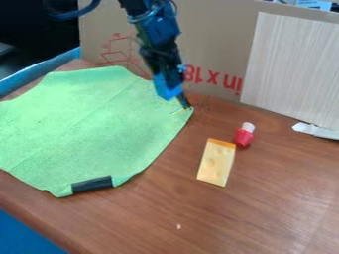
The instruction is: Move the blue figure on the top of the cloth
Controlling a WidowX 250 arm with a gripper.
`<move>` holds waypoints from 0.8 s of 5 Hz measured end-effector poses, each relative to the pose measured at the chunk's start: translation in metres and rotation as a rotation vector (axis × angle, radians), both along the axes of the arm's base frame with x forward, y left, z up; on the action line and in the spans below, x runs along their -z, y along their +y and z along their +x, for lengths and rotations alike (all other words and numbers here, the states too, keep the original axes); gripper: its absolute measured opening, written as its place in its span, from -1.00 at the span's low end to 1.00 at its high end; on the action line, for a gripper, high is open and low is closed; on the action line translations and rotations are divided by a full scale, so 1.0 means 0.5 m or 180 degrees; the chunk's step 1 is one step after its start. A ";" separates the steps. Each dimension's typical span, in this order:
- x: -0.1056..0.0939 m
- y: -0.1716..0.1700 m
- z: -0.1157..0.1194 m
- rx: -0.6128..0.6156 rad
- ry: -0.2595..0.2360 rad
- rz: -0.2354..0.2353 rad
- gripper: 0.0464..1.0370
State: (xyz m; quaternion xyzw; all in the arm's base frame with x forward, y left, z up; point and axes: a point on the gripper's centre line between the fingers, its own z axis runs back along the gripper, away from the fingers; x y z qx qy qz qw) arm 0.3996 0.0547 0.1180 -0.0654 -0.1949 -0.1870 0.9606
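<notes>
the small, blocky blue figure (166,89), seemingly plastic and at the black gripper (181,98) by the green fabric cloth's (86,119) far right corner, should handle as light, stiff and slightly slippery, best held across its middle, though whether the gripper is apart, together or clamped on it cannot be told.

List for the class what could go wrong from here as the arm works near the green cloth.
The hand is low at the far right corner of the cloth, so it might snag and wrinkle that corner. The cardboard stands close behind, and a backward swing could bump it. A low sweep toward the near right might also knock the cheese slice.
</notes>
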 end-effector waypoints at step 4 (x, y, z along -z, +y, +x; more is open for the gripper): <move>0.037 0.095 0.043 -0.0553 0.0173 0.0327 0.06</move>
